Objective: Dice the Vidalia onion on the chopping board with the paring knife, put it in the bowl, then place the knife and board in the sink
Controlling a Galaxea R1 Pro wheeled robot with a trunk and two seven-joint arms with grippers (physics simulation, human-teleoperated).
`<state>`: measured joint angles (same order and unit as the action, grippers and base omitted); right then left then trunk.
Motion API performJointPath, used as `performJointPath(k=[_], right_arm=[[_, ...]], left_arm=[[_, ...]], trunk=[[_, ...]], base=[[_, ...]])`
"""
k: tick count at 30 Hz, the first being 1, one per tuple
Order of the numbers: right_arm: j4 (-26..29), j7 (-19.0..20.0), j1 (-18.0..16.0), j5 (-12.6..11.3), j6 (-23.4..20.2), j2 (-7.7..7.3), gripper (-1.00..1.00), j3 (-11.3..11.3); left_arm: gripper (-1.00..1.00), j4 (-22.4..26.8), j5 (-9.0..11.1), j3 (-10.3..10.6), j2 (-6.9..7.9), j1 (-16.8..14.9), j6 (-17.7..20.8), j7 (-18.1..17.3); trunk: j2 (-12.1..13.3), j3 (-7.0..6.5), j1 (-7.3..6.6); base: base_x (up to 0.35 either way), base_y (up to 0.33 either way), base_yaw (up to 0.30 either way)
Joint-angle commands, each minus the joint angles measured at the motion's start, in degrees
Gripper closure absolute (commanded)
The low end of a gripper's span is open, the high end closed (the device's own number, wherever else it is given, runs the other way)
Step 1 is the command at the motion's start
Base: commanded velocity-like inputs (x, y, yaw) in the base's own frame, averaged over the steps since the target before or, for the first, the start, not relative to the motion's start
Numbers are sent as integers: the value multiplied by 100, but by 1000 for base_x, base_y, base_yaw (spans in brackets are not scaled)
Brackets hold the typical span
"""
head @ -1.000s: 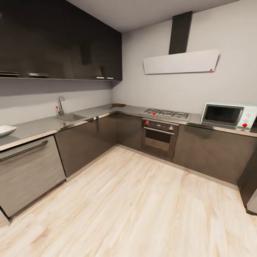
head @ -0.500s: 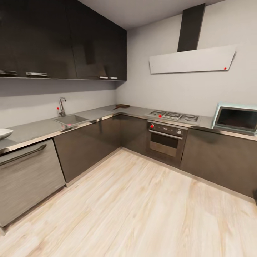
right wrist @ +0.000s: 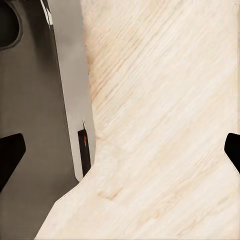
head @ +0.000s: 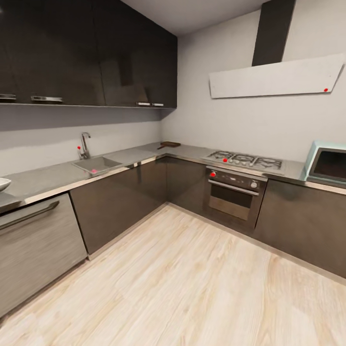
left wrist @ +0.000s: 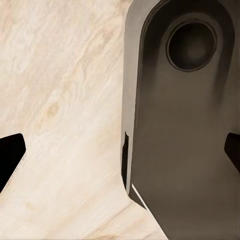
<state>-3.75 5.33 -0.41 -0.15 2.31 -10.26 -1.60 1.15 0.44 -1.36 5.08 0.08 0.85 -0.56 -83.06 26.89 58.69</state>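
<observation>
Head view: rectangular stainless-steel sink set in the long grey worktop, chrome tap behind it. Dark brown wooden chopping board lies in the far corner of the worktop. Shallow white bowl sits at the view's left edge. Left gripper fingertips wide apart over pale wood floor; right gripper likewise spread, nothing held.

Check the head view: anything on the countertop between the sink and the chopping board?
Nothing visible. The countertop runs bare from the sink to the chopping board in the far corner. What lies in the basin is too small to tell.
</observation>
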Motion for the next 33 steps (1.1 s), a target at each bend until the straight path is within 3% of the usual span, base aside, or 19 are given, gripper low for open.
performJointPath(k=[1,33], right_arm=[[-12,21,-4,-3,24,-2,-100,-16],[-12,21,-4,-3,33,3,-100,-16]], left_arm=[[-100,8,6,-13,0,1,10,-6],[-100,8,6,-13,-7,1,7,-6]], trunk=[[-2,4,4],[-2,4,4]], base=[[343,0,0],[343,0,0]])
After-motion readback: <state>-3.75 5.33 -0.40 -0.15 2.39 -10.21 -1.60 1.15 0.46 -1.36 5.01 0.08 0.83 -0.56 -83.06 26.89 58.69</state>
